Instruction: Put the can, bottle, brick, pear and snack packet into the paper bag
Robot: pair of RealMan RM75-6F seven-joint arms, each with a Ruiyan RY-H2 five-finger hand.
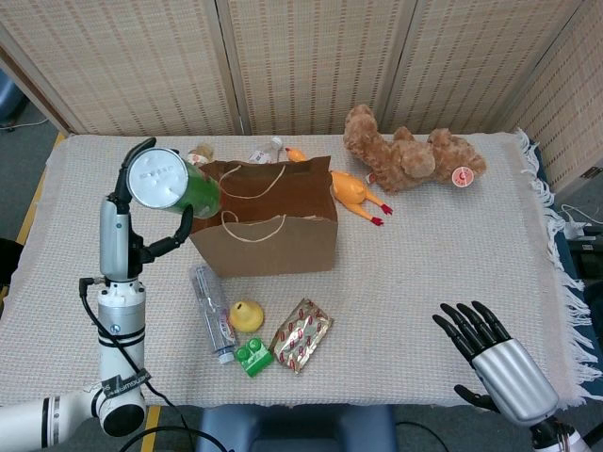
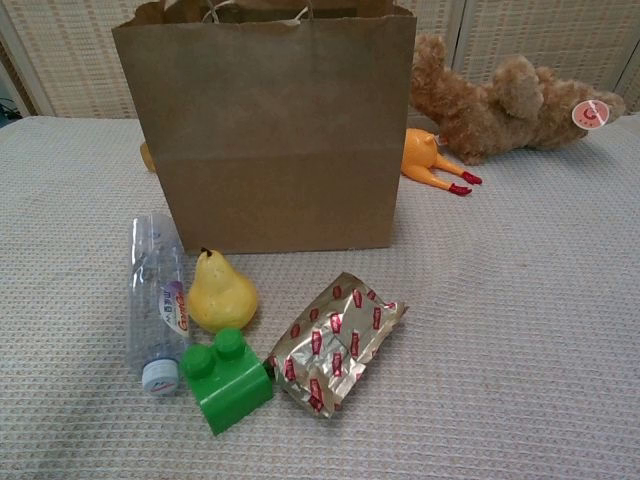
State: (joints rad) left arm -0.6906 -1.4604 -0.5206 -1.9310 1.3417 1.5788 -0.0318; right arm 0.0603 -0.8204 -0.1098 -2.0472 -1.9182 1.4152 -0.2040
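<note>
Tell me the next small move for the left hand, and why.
Probably carry the can a little further right over the paper bag's open mouth, then let go. The left hand holds it tilted at the bag's left edge, not yet clearly above the opening.

We seem to be in a staged robot test area rather than a home: a table [image 1: 443,254] draped in a beige woven cloth stands boxed in by woven folding screens [image 1: 311,61]. Cables [image 1: 577,218] trail on the grey floor, and a teddy bear [image 1: 410,155] and rubber chicken [image 1: 353,195] lie about as props.
</note>
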